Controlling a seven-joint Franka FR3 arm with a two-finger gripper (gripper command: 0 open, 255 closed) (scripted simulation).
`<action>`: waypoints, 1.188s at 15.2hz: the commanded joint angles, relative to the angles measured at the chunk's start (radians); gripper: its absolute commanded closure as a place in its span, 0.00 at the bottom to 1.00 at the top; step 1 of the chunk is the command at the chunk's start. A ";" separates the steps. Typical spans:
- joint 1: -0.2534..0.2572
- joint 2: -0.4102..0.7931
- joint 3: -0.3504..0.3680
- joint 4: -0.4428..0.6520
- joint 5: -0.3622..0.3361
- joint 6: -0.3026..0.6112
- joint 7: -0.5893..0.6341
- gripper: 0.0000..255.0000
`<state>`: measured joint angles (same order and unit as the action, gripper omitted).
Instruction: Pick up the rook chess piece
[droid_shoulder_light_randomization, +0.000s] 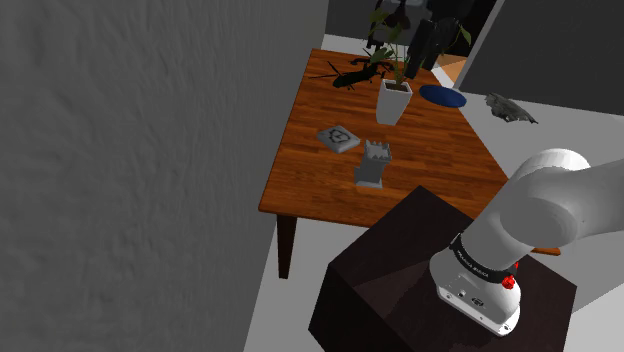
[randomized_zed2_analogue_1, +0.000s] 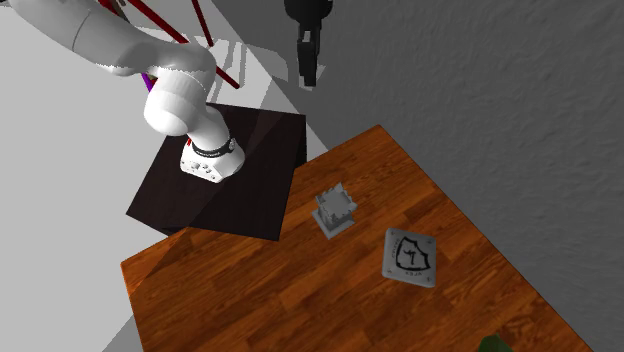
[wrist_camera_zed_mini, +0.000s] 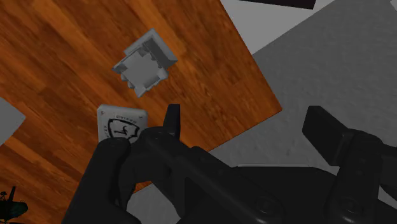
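I see the end effector (wrist_camera_zed_mini: 245, 119) spread wide and holding nothing, well clear of the wooden surface (droid_shoulder_light_randomization: 440, 150). The grey rook (droid_shoulder_light_randomization: 372, 165) stands near the surface's stand-side edge, beside a flat emblem tile (droid_shoulder_light_randomization: 338, 137).

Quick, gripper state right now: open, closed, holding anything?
Gripper: open, jaws apart, holding nothing; the rook sits on the table, clear of them.

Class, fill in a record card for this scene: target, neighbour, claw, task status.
target: grey rook, upright on the wooden table
neighbour: grey square tile with a shield emblem, beside the rook, not touching it
claw: claw open, held high, clear of the rook, holding nothing
status: rook not yet grasped
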<state>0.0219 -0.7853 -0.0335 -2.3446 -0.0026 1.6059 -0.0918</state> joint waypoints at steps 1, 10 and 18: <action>0.000 0.000 0.000 0.000 0.000 0.000 0.000 0.00; -0.119 0.246 0.045 -0.079 0.044 0.223 0.339 0.00; -0.207 0.491 0.048 -0.108 0.079 0.413 0.616 0.00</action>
<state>-0.1746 -0.3386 0.0149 -2.4577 0.0715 1.9879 0.4869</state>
